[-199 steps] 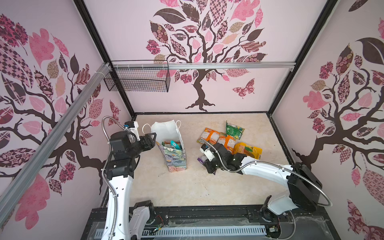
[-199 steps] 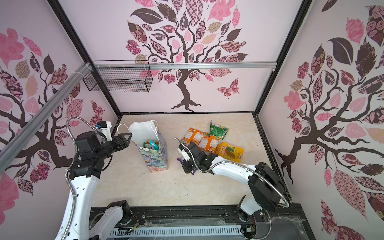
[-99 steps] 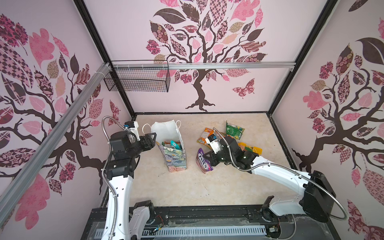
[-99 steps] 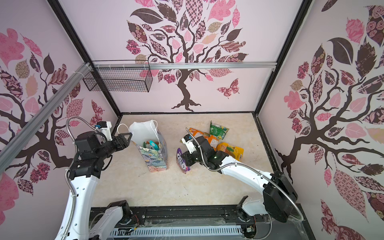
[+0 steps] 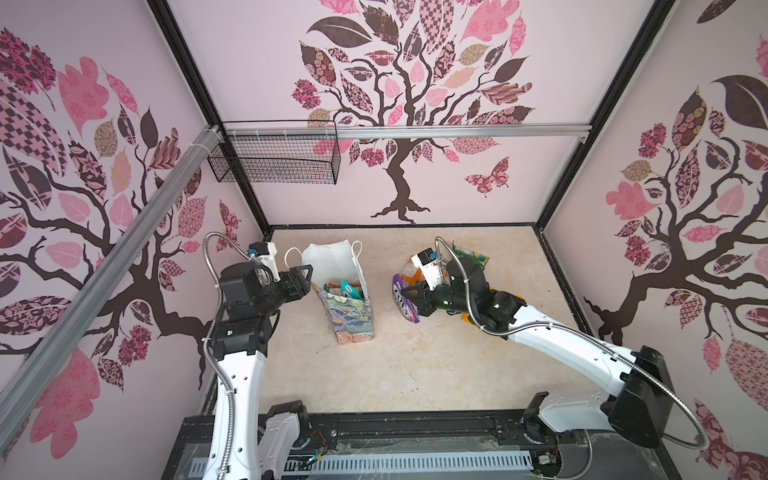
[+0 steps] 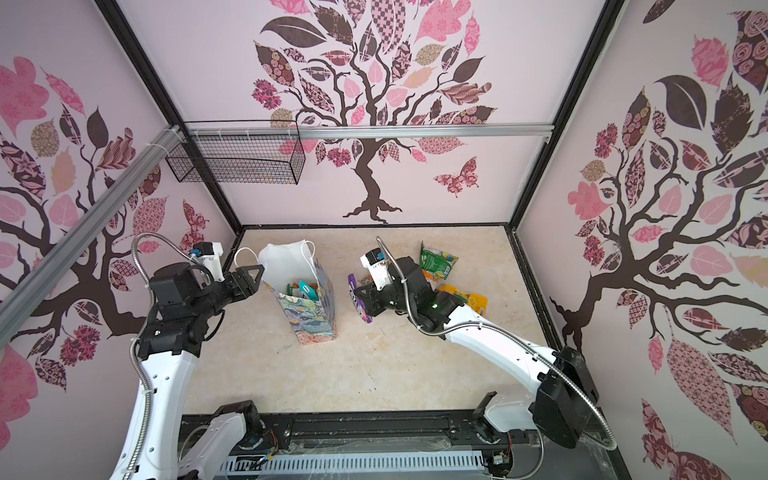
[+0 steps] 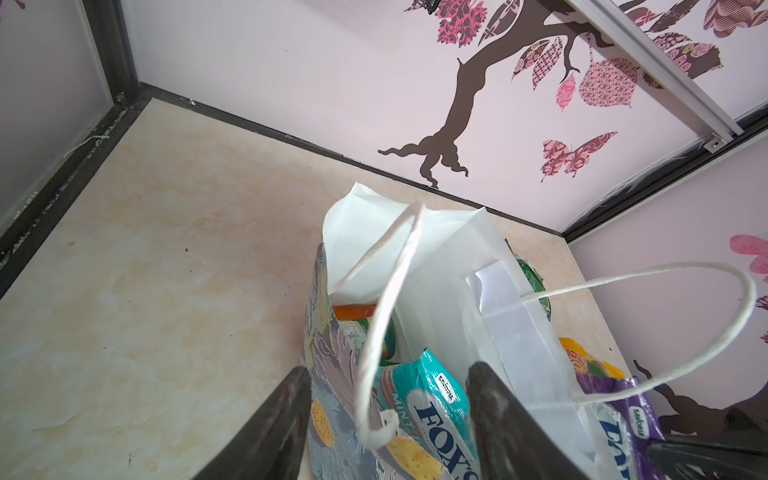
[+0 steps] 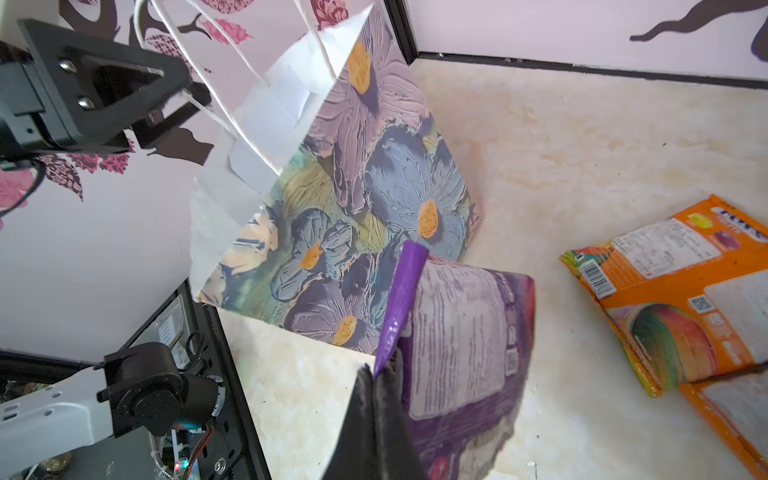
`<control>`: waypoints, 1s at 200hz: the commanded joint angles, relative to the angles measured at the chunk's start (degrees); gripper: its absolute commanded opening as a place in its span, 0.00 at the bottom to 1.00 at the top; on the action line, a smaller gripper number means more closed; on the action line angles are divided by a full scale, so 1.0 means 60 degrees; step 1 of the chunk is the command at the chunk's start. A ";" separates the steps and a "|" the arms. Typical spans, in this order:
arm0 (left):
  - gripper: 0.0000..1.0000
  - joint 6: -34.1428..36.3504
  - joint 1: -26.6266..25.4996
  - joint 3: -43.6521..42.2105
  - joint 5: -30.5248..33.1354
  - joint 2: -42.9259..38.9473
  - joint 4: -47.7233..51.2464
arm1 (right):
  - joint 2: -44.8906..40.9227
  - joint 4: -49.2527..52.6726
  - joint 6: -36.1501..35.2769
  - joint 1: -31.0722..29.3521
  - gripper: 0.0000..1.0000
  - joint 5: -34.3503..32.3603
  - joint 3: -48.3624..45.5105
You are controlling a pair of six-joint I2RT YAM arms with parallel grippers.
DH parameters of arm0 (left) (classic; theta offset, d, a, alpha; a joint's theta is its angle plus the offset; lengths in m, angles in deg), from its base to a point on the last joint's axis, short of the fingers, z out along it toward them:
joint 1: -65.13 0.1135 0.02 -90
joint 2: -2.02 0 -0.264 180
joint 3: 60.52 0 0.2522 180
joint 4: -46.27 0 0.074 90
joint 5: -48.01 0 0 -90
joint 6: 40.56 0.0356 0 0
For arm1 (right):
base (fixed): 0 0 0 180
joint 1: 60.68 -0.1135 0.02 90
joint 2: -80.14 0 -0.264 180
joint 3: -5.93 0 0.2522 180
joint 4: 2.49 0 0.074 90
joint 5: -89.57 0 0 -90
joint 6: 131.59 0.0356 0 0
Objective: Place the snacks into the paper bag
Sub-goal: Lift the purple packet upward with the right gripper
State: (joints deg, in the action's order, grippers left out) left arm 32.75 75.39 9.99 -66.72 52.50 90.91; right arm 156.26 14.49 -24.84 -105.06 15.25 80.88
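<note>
Left wrist view: teal foil packet (image 7: 428,399) lies inside flower-printed paper bag (image 7: 457,266); left gripper (image 7: 388,372) gapes, right gripper (image 8: 376,374) clamps purple foil packet (image 8: 465,332).

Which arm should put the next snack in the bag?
Probably the right: the right gripper is shut on the purple packet beside the paper bag; the left gripper stands open at its rim, holding no snack.

We are looking into a robotics lab test cell: flat panel walls (image 5: 498,195) papered with pink tree decals meet at black frame posts (image 5: 195,83), aluminium rails (image 5: 457,132) and a wire basket (image 5: 274,164) hang on them, and two robot arms (image 5: 237,374) rise from a near base (image 5: 415,428) with bare wiring (image 5: 318,436), at the marble-look tabletop's (image 5: 415,357) edge.
</note>
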 commanded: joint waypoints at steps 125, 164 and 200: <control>0.33 0.0055 0.0062 -0.0274 -0.0045 -0.0164 -0.0230 | -0.0405 0.0091 0.0060 -0.0031 0.00 0.0794 0.3515; 0.16 0.0045 0.0054 -0.0272 -0.0062 -0.0166 -0.0238 | -0.0228 0.0161 0.0068 -0.0322 0.00 0.0898 0.4175; 0.06 0.0085 0.0055 -0.0283 -0.0052 -0.0208 -0.0226 | 0.0034 0.0410 -0.0267 -0.0958 0.00 0.0710 0.5075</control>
State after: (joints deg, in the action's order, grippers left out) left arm 32.84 75.39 9.73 -66.74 52.04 90.49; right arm 155.63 18.16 -24.51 -108.17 19.56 105.16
